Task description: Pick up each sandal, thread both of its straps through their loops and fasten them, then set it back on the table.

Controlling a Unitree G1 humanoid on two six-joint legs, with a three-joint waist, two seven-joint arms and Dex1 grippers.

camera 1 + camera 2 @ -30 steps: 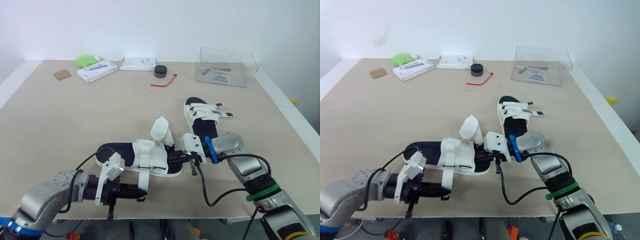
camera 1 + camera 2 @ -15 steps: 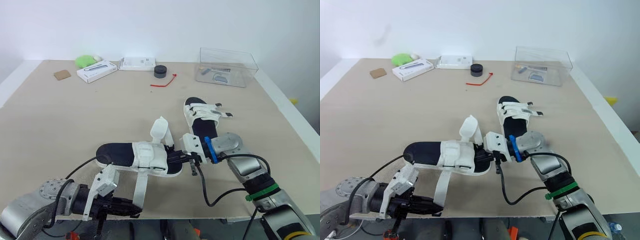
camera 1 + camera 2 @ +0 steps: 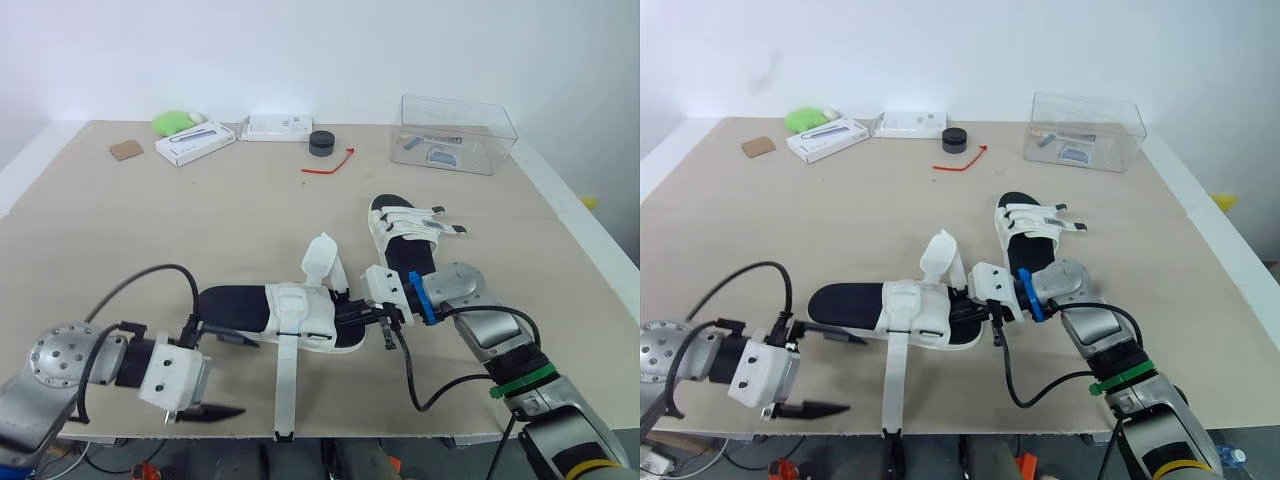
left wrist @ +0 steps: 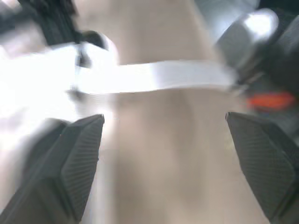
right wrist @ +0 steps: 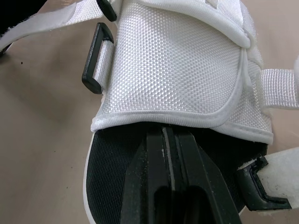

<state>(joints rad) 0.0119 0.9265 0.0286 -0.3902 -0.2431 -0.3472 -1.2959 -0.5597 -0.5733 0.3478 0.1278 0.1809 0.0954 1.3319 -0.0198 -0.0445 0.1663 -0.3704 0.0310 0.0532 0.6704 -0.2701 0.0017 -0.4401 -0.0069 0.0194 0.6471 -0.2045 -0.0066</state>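
Note:
A sandal [image 3: 238,306] with a black sole and white straps lies near the table's front edge. My right gripper [image 3: 347,312] is shut on its sole at one end; in the right wrist view the fingers [image 5: 170,186] pinch the black sole just under the white upper [image 5: 177,70], beside a black loop [image 5: 96,65]. One long white strap [image 3: 284,385] trails from the sandal to the table's front edge. My left gripper [image 3: 240,376] stands open just left of that strap, holding nothing. A second sandal [image 3: 405,232] with its straps across rests further back on the right.
At the back stand a clear plastic box [image 3: 455,133], a black round puck [image 3: 320,143], a red cord [image 3: 330,163], two white boxes [image 3: 193,142] [image 3: 278,126], a green object [image 3: 172,122] and a brown square [image 3: 125,150]. The table's front edge [image 3: 400,437] is close.
My left gripper pulled the long strap toward the front edge, then opened and let it go. The strap now lies loose on the table. The right gripper has not moved.

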